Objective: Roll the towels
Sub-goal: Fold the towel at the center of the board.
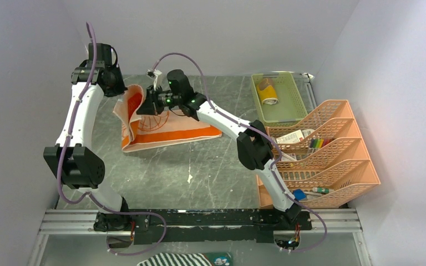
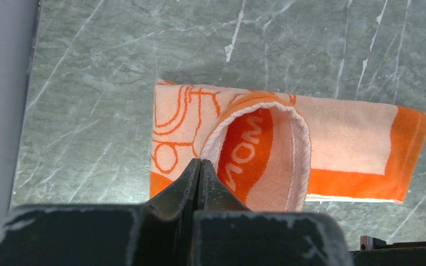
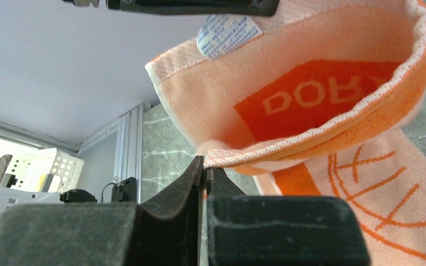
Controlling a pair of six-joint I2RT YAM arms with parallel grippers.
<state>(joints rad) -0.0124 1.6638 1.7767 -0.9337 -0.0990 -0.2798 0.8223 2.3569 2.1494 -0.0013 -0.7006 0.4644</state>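
Note:
The cream towel (image 1: 169, 128) with an orange border lies folded at the table's back left, its left end lifted and curled over. My left gripper (image 1: 123, 92) is shut on that lifted edge; in the left wrist view the gripper (image 2: 199, 164) pinches the hem of the towel (image 2: 344, 138). My right gripper (image 1: 143, 105) is shut on the other corner of the lifted end; in the right wrist view the gripper (image 3: 204, 162) holds the towel (image 3: 321, 94) by its hem. The mustard-yellow towel (image 1: 267, 92) lies rolled in the green tray.
A green tray (image 1: 297, 102) stands at the back right. An orange tiered rack (image 1: 338, 160) with pens and small items stands along the right side beside the right arm. A black-and-white striped cloth (image 1: 180, 259) lies below the arm bases. Walls stand close on the left and back.

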